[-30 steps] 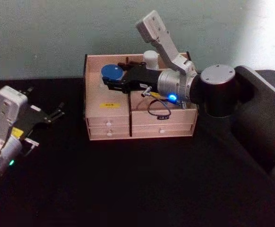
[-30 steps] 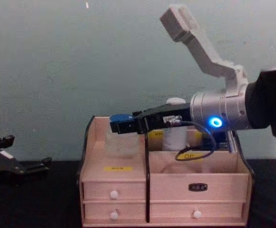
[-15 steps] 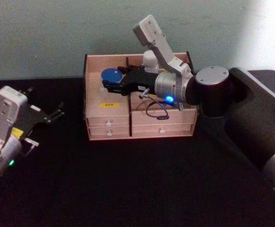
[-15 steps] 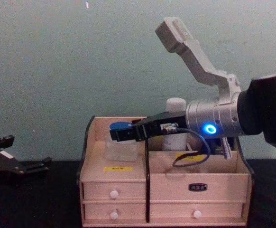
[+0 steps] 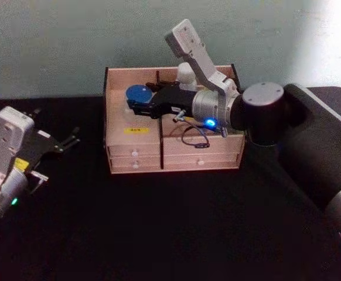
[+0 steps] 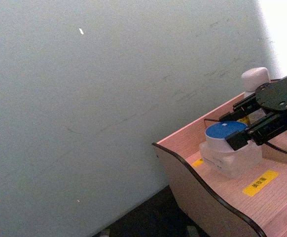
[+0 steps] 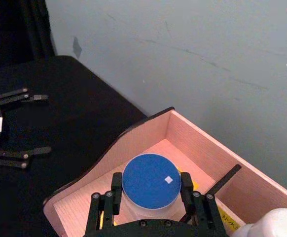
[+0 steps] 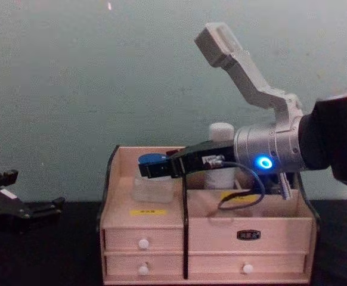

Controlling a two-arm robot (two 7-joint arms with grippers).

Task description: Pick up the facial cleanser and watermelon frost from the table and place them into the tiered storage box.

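Left gripper (image 5: 62,143): parked near the desk's left edge, fingers spread, idle | tiered storage box (image 5: 136,137) at the desk's rear edge | watermelon frost (image 5: 137,93): in its left compartment, pinched by right gripper (image 5: 136,105), apparently for release | facial cleanser (image 5: 186,73): upright at back right.

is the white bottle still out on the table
No, the white bottle stands inside the wooden organiser, behind the right gripper that sits around the blue-lidded jar.

The right gripper (image 6: 242,137) straddles the watermelon frost (image 6: 226,146) (blue-lidded) inside the tiered storage box (image 6: 202,183).
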